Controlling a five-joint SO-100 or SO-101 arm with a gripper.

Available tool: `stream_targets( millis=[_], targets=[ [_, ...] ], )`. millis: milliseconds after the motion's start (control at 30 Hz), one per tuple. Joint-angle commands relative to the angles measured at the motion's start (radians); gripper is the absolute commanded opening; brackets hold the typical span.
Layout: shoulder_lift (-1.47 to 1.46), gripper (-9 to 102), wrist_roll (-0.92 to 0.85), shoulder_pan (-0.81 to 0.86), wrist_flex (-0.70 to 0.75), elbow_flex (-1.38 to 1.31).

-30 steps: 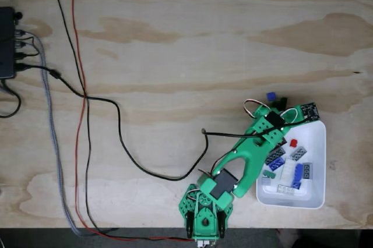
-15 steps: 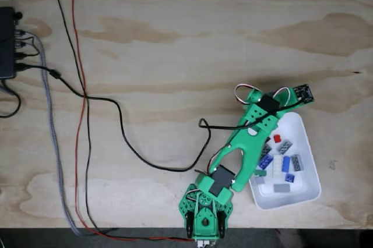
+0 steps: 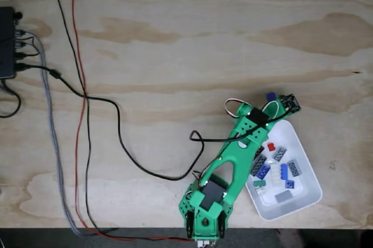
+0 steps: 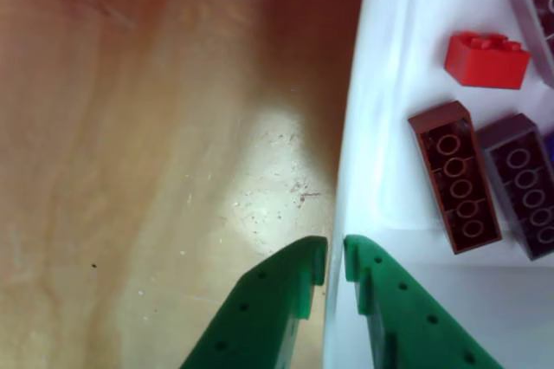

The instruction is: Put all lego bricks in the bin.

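Note:
The white bin lies slanted at the lower right of the fixed view and holds several lego bricks, among them a red one and a blue one. One more blue brick lies on the table just beyond the bin. My gripper is at the bin's far corner. In the other view my gripper is shut on the bin with the rim pinched between its green fingers, one inside and one outside. A red brick and a brown brick lie inside.
A black cable, a red wire and a braided grey cable run across the left half of the plywood table. A black box sits at the left edge. The arm's base stands at the front edge.
My gripper has swung left and pulled the bin with it. The bin has turned and slid left, and the bricks inside have shifted.

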Motion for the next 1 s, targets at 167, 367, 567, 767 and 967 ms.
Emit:
stream_targets(
  millis=[167, 367, 567, 767, 967],
  targets=[
    [-0.192, 0, 0.430, -0.657, -0.084, -0.232],
    [-0.428, 0, 0.508, -0.663, -0.037, -0.612],
    [-0.574, 0, 0.454, -0.453, -0.005, -0.845],
    [-0.581, 0, 0.531, -0.460, 0.025, -0.969],
    [-0.380, 29, 0.488, -0.492, 0.264, -1.206]
  ],
)
